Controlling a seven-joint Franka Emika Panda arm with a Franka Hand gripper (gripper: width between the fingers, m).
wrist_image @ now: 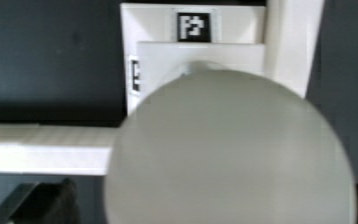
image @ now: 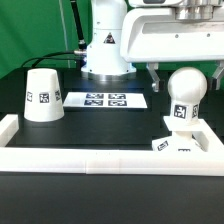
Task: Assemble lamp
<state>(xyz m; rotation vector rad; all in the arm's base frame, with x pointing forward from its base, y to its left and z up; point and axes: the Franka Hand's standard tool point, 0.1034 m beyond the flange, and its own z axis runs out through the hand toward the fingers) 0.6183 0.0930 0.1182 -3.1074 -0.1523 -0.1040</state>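
Note:
The white round bulb (image: 186, 93) stands upright on its short tagged stem on the small flat square base (image: 183, 143), at the exterior view's right, in the corner of the rail. My gripper (image: 184, 76) hangs just above it, open, with one finger (image: 152, 76) on each side of the bulb's top and touching nothing. In the wrist view the bulb (wrist_image: 229, 150) fills most of the picture, with the tagged base (wrist_image: 194, 45) beyond it and one dark fingertip (wrist_image: 37, 203) apart from it. The cone shade (image: 43, 95) stands alone at the exterior view's left.
The white raised border rail (image: 90, 157) runs along the front and up both sides; it also shows in the wrist view (wrist_image: 48, 140). The marker board (image: 104, 99) lies flat in the middle. The robot's base (image: 106, 45) stands behind it.

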